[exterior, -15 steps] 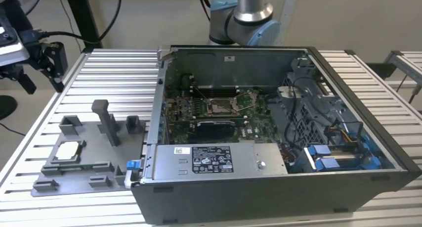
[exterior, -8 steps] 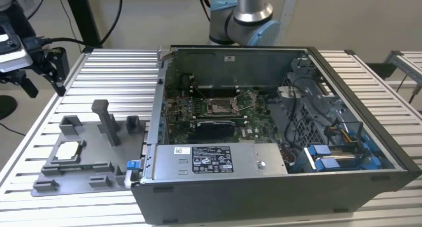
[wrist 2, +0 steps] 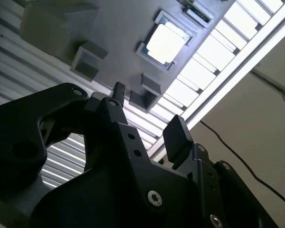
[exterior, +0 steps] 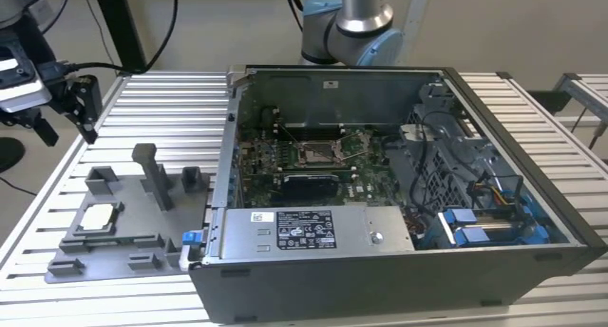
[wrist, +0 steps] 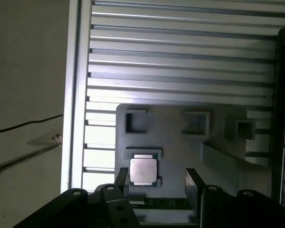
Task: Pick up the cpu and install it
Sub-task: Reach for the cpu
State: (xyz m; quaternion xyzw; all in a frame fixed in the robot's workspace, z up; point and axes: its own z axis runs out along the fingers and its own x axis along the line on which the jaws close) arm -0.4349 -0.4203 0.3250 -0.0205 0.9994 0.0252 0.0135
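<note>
The cpu (exterior: pixel 98 216) is a small square chip with a pale silver top. It lies flat in a recess of the grey fixture plate (exterior: pixel 124 238) at the exterior view's left. My gripper (exterior: pixel 65 122) hangs open high above the table, beyond the plate's far left corner, holding nothing. In both wrist views the cpu (wrist: pixel 143 171) (wrist 2: pixel 165 42) lies well below the two black fingertips (wrist: pixel 122 181) of the gripper (wrist: pixel 156 185) (wrist 2: pixel 147 114). The open computer case (exterior: pixel 399 277) shows the motherboard's dark square socket (exterior: pixel 318 153).
The fixture plate carries a tall grey post (exterior: pixel 152 174) and several low blocks around the chip. A silver box with a white label (exterior: pixel 314 231) sits in the case's near side, with cables and blue parts (exterior: pixel 475 224) at the right. The arm's base (exterior: pixel 352 28) stands behind the case.
</note>
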